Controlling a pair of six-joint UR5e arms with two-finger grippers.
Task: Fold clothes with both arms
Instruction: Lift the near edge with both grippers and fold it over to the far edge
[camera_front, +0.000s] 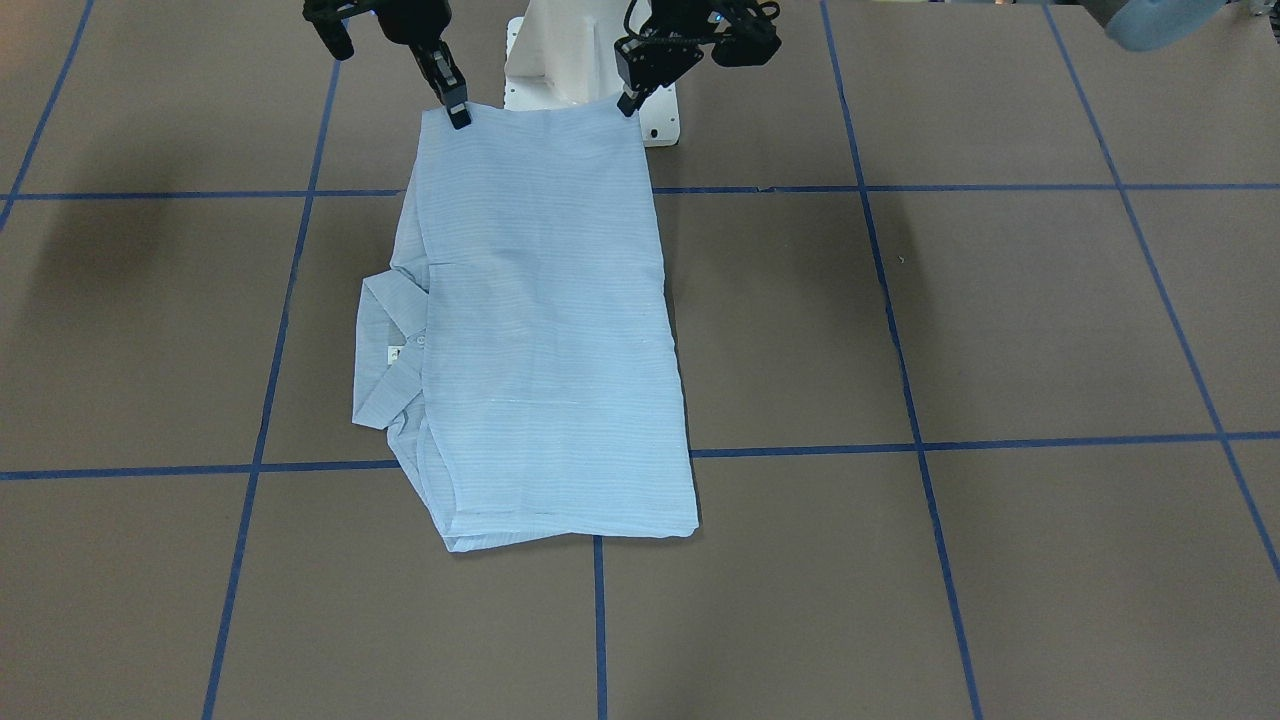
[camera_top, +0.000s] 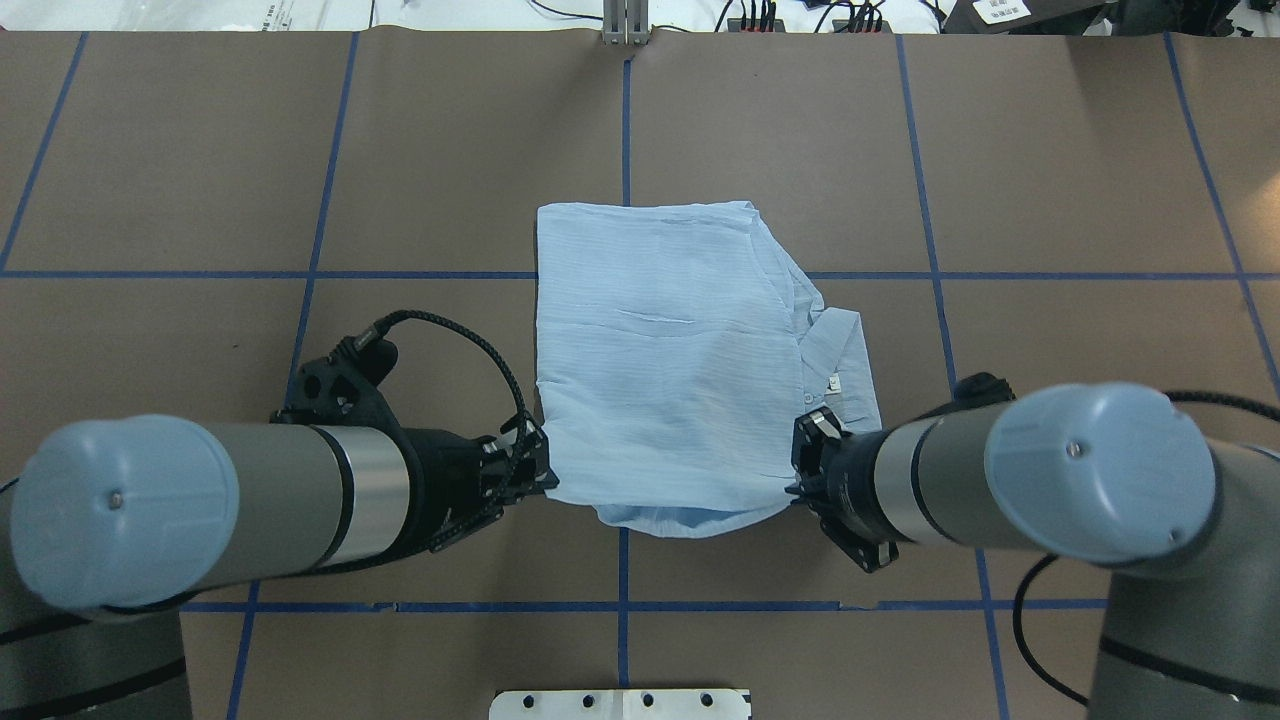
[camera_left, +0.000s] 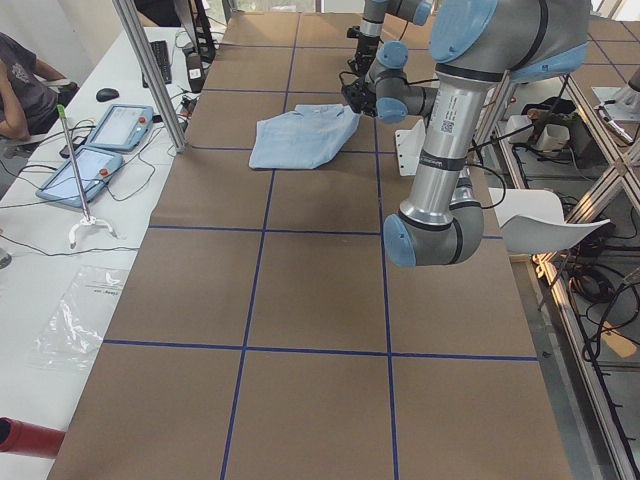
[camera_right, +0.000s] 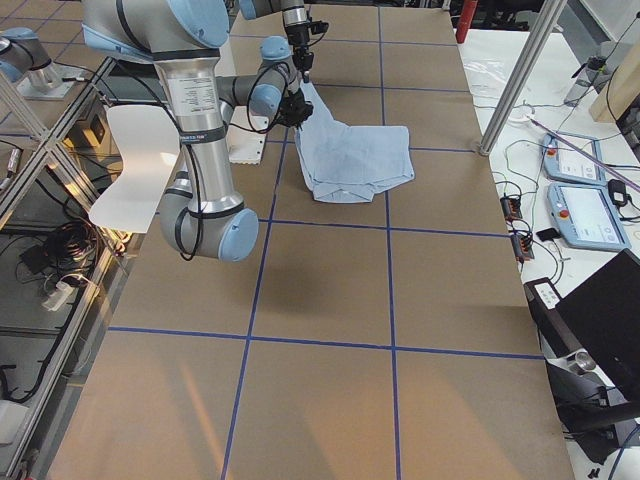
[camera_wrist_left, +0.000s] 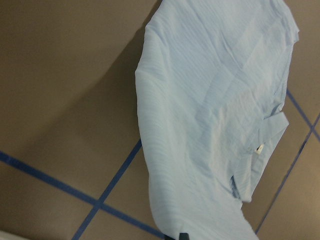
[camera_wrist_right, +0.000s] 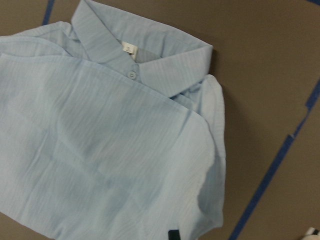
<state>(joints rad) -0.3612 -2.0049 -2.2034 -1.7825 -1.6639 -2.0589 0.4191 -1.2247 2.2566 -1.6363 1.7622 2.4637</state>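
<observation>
Nearest the robot, the left gripper (camera_front: 628, 103) and the right gripper (camera_front: 459, 116) each pinch a corner of the shirt (camera_front: 545, 330). The front-facing view shows this edge lifted; the overhead view hardly does. The folded shirt lies in the middle of the table (camera_top: 1050, 150), its long axis near to far, the collar (camera_wrist_right: 160, 55) pointing right. Only the right wrist view shows a button (camera_wrist_right: 131, 75) beside the neck tag (camera_wrist_right: 129, 48).

Open tabletop (camera_front: 1000, 320) around the shirt (camera_front: 545, 330); pedestal base (camera_front: 575, 70) robot-side.

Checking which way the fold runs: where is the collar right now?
In the overhead view the collar sticks out from the right edge of the shirt, just ahead of the right claw, which pinches the shirt's near corner.
</observation>
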